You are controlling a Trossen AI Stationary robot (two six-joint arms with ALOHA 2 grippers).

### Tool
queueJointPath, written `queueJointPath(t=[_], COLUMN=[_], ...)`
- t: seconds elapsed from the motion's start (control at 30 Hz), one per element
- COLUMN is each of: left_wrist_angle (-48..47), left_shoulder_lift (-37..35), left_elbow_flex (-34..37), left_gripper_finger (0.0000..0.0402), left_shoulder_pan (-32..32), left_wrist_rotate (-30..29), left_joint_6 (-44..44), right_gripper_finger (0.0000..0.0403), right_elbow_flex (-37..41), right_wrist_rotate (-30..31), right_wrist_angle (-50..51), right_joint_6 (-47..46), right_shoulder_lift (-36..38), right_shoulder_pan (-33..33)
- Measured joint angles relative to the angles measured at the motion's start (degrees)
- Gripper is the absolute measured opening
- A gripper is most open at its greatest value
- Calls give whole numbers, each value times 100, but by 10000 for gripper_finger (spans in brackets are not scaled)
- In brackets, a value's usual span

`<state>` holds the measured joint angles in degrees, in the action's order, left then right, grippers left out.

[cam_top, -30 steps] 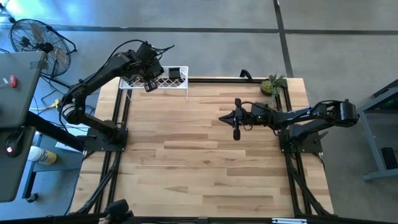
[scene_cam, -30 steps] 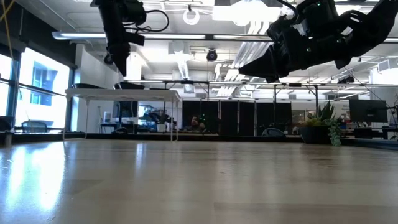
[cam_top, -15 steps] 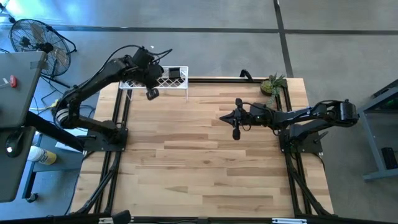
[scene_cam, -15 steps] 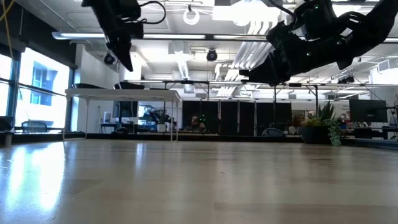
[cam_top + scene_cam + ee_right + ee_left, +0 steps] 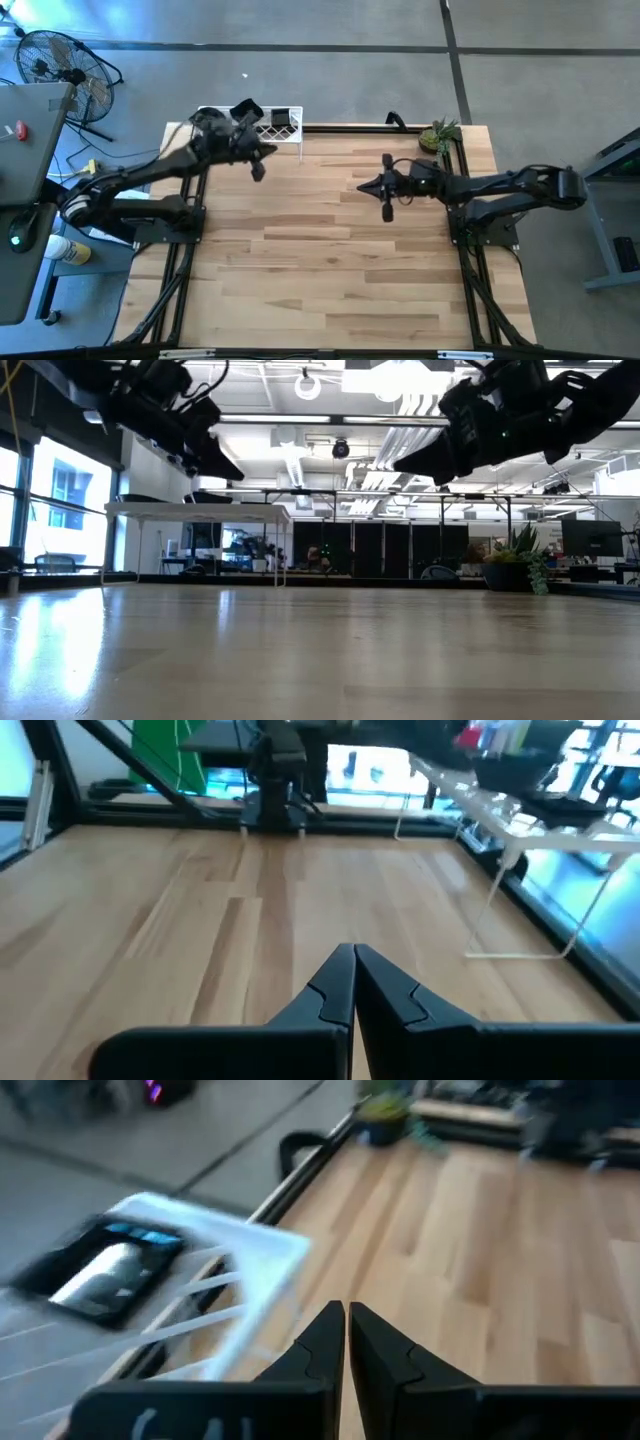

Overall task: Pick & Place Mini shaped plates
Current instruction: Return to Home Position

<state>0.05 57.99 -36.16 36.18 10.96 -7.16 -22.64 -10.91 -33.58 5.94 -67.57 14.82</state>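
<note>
Hovering just beside the white rack (image 5: 262,1245) at the worktop's (image 5: 330,260) 11 o'clock corner, the left hand (image 5: 346,1312) is pinched narrow and empty. The mini shaped plates (image 5: 105,1270) sit on that rack, about 12 o'clock from it in the high view, so this arm is nearer. The right hand (image 5: 354,955), likewise narrow and empty, hangs mid-worktop, the rack at its 10 o'clock, well apart. Plate shapes and count cannot be made out, and the left arm covers part of the rack.

Wooden surface (image 5: 320,250), left gripper (image 5: 268,152) just beside white wire rack (image 5: 275,131) holding black plates (image 5: 283,119), right gripper (image 5: 365,187) above surface's middle, potted plant (image 5: 438,135) at a corner.
</note>
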Motion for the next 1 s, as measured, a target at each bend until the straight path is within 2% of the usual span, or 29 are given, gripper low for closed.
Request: queueJointPath(t=[0.1, 0.23, 0.33, 0.5, 0.6, 0.8, 1.0], left_wrist_angle=[1201, 2352, 2689, 2811, 2988, 3561, 3999], left_shoulder_lift=[-11, -19, -19, -19, -19, -19, -71], left_elbow_flex=[620, 1226, 1511, 1694, 1803, 2051, 2318], left_gripper_finger=[16, 16, 16, 2, 2, 1, 0], left_shoulder_pan=[-361, -708, -828, -845, -845, -845, -845], left_wrist_rotate=[-10, -411, -466, -105, -118, -133, -215], left_joint_6=[37, 151, 172, 236, 247, 317, 447], right_gripper_finger=[1, 1, 1, 1, 1, 0, 0], right_elbow_flex=[165, 740, 1213, 1872, 2182, 2171, 2206], right_wrist_rotate=[-154, -157, -194, -344, -354, -337, -282], right_wrist_angle=[25, -109, -193, -192, -186, 937, 1626], right_joint_6=[50, 52, 9, -281, -313, -315, -296], right_shoulder_lift=[384, 1036, 1668, 2636, 3157, 4012, 4858], right_shoulder_pan=[355, 722, 931, 1159, 1250, 1297, 1338])
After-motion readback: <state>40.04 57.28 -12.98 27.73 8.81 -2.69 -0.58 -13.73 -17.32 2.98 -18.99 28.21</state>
